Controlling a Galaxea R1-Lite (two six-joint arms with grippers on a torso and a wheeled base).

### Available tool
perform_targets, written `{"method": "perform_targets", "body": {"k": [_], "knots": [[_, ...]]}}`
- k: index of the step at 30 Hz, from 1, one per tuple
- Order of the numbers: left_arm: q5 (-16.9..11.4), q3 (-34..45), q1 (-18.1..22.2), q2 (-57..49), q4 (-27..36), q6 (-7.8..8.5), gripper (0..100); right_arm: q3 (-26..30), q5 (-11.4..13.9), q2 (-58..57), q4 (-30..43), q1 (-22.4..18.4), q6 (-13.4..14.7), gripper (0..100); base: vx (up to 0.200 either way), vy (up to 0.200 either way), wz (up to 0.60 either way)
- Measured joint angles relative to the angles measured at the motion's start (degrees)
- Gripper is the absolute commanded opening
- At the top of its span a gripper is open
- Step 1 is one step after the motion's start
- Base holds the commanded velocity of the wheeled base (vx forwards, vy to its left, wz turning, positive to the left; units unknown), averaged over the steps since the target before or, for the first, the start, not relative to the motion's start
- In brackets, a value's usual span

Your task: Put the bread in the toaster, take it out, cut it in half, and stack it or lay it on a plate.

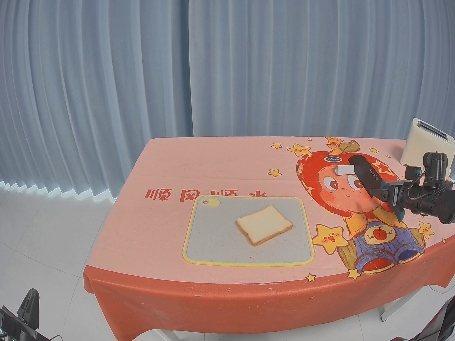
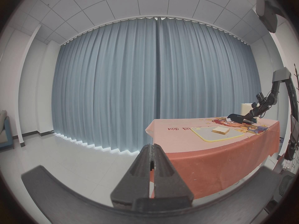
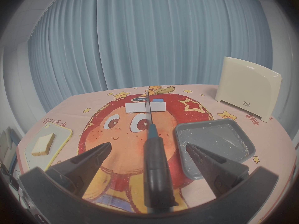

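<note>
A slice of bread [image 1: 264, 224] lies flat on the grey, yellow-rimmed cutting board [image 1: 213, 242] in the middle of the table. To its right, a black-bladed knife [image 1: 367, 174] has its blade at a small white stand [image 1: 345, 169]. My right gripper [image 1: 386, 196] is at the knife's handle. In the right wrist view this gripper [image 3: 148, 145] is open, with its fingers [image 3: 93, 159] wide apart on either side of the handle [image 3: 155, 171] and not touching it. My left gripper [image 2: 152, 164] is shut and empty, low down off the table's left front corner.
A cream toaster [image 1: 429, 140] stands at the table's far right edge. A grey rectangular tray [image 3: 215, 140] lies between the toaster and the knife. The orange printed cloth [image 1: 189, 171] hangs over the table's front edge.
</note>
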Motion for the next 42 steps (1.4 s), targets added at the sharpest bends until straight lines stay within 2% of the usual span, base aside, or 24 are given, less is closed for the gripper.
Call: {"method": "perform_targets", "body": {"k": [8,21,22,27,42], "knots": [[0.0,0.0,0.0,0.0,0.0,0.0,0,0.15,0.09,0.29,-0.02,-1.24,-1.54,100,0.0,0.0,0.0],[0.0,0.0,0.0,0.0,0.02,0.0,0,-0.11,0.06,1.38,-0.91,-0.89,-1.49,100,0.0,0.0,0.0],[-0.02,0.0,0.0,0.0,0.0,0.0,0,-0.02,0.06,1.54,-1.32,-0.89,-1.48,0,0.0,0.0,0.0],[0.0,0.0,0.0,0.0,0.0,0.0,0,0.34,0.06,2.61,-4.33,-1.07,-1.4,0,0.0,0.0,0.0],[-0.02,0.0,0.0,0.0,0.0,0.0,0,0.78,0.09,2.84,-4.71,-0.89,-1.48,0,0.0,0.0,0.0]]}}
